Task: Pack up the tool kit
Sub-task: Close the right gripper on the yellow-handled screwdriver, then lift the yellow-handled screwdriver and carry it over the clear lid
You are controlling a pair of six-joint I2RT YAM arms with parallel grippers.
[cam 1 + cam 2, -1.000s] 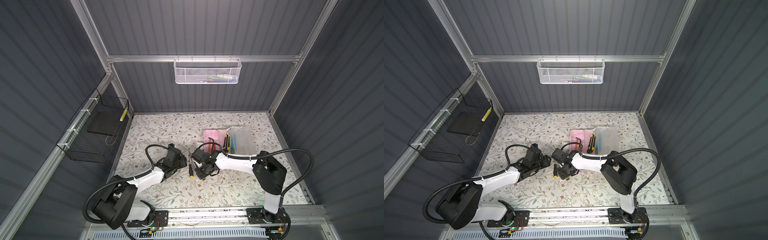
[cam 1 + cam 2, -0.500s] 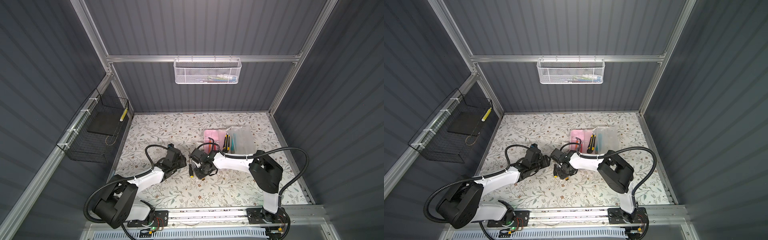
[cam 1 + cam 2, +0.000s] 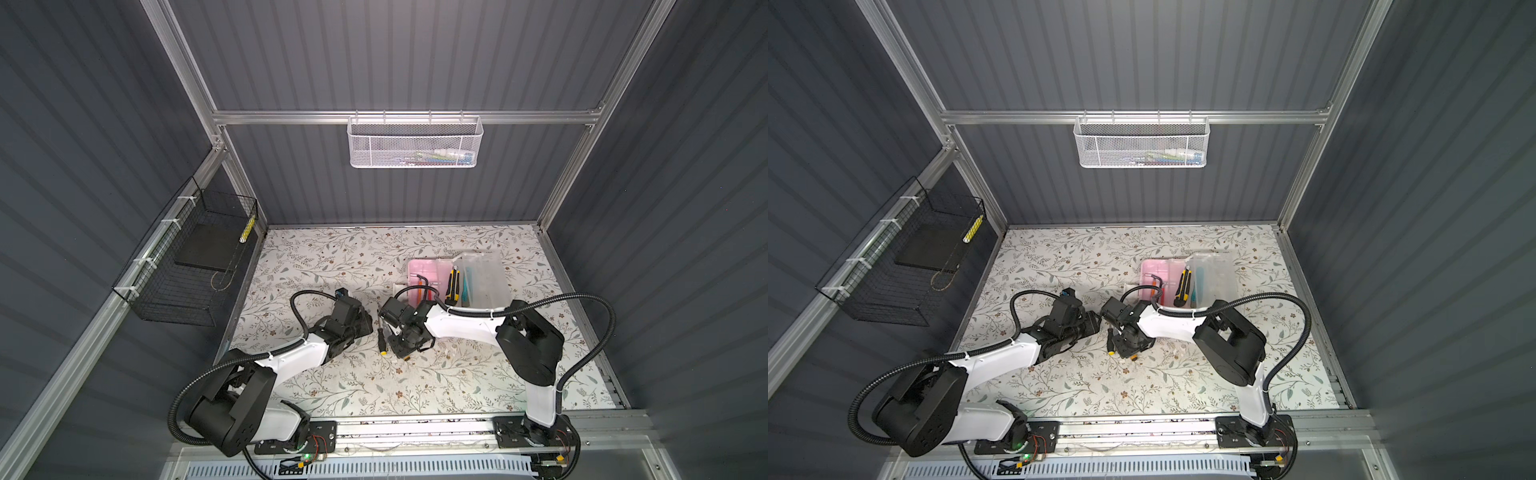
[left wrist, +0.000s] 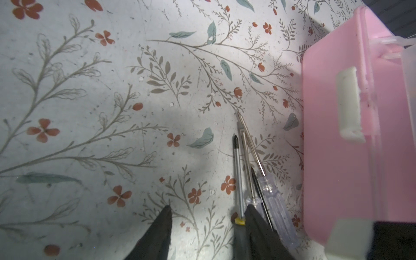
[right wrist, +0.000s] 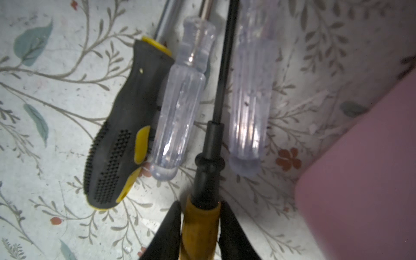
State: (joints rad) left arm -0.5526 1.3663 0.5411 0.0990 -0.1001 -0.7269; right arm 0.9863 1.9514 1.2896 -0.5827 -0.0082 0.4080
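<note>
The tool kit box (image 3: pixel 424 276) lies open at the back right, its pink base (image 3: pixel 1156 276) beside the frosted lid (image 3: pixel 484 278); a yellow-black utility knife (image 3: pixel 452 286) lies inside. Several screwdrivers lie side by side to the left of the box: a black-and-yellow one (image 5: pixel 119 144), two clear-handled ones (image 5: pixel 180 108), and an amber-handled one (image 5: pixel 200 225). My right gripper (image 5: pixel 201 204) is shut on the amber handle, low over the mat (image 3: pixel 405 345). My left gripper (image 4: pixel 208 210) stands open just left of the screwdrivers (image 3: pixel 365 326). The pink box wall (image 4: pixel 337 135) is close by.
A white mesh basket (image 3: pixel 415 143) hangs on the back wall with small items in it. A black wire basket (image 3: pixel 187 266) hangs on the left wall. The floral mat (image 3: pixel 332 266) is bounded by metal frame posts and the front rail (image 3: pixel 415 428).
My right gripper's fingers have narrowed onto the amber screwdriver handle, and that arm has shifted slightly. The left gripper has stayed put and open.
</note>
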